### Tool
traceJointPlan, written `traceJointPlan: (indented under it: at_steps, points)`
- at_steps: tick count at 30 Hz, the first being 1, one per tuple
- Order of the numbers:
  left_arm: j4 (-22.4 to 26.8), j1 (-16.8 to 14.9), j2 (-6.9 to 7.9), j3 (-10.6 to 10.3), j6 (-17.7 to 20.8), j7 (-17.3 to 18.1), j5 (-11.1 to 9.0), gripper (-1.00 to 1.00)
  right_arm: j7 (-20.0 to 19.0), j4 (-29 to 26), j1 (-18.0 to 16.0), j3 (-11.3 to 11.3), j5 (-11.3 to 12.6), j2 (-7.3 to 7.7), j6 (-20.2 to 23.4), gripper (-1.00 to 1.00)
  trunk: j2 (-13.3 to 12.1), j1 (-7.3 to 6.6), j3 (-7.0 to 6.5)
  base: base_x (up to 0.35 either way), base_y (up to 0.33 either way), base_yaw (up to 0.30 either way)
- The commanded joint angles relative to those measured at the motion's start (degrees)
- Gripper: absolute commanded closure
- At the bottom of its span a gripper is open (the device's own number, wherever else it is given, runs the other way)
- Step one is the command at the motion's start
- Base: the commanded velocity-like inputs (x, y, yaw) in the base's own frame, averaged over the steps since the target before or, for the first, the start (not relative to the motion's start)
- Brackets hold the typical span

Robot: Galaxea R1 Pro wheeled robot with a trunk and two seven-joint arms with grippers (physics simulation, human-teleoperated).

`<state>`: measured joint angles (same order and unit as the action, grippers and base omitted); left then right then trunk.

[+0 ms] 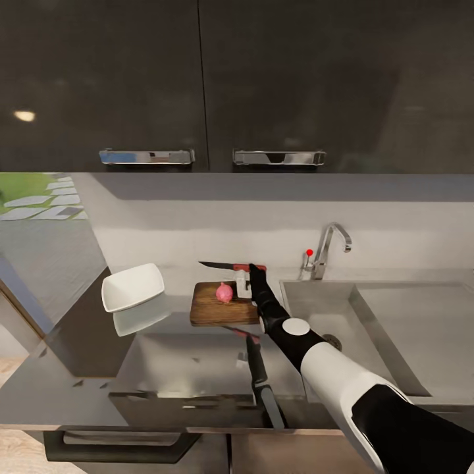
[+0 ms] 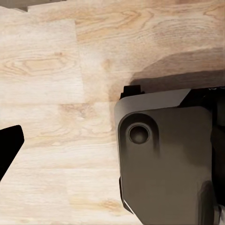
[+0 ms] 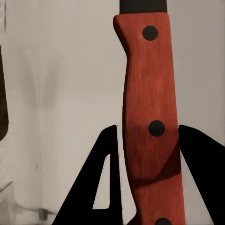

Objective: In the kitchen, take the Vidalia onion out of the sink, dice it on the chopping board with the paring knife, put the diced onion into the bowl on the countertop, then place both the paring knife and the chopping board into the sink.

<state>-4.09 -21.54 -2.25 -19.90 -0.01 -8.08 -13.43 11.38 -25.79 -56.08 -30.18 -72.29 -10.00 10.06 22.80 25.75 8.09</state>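
The paring knife (image 1: 224, 266) hangs level above the back edge of the chopping board (image 1: 214, 312), its dark blade pointing left. My right gripper (image 1: 253, 270) is shut on its red handle (image 3: 147, 70), with one black finger (image 3: 105, 178) on each side. A pinkish whole onion (image 1: 224, 292) sits on the board just below the blade. The white bowl (image 1: 131, 287) rests on the countertop (image 1: 184, 359) left of the board. The grey sink (image 1: 316, 309) with its chrome tap (image 1: 327, 250) lies right of the board. One left fingertip (image 2: 9, 147) shows far out to the side, over wooden floor.
Dark wall cabinets with chrome handles (image 1: 146, 157) hang above the worktop. The glossy top mirrors my arm and the bowl. The drainboard (image 1: 421, 336) stretches right of the basin. My own grey base (image 2: 164, 159) stands on light wooden floor (image 2: 56, 70).
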Motion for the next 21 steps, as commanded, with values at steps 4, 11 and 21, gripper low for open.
traceJointPlan:
  at_steps: [4,11,21]
  points:
    - [-0.1,-0.1,-0.04,-0.5,-0.1,-0.1,-0.5,-1.0,0.2,0.3,-0.1,-0.3,0.1,0.0,0.4,1.0,0.1,0.03,0.12,0.0,0.0,0.0]
    - [-0.1,-0.1,-0.04,-0.5,-0.1,-0.1,-0.5,-1.0,0.2,0.4,-0.1,-0.3,0.3,0.0,0.3,1.0,0.1,0.03,0.12,0.0,0.0,0.0]
    - [0.0,-0.1,-0.04,-0.5,-0.1,-0.1,-0.5,-1.0,0.2,2.3,-0.1,-0.3,0.3,0.0,0.3,1.0,0.1,0.03,0.12,0.0,0.0,0.0]
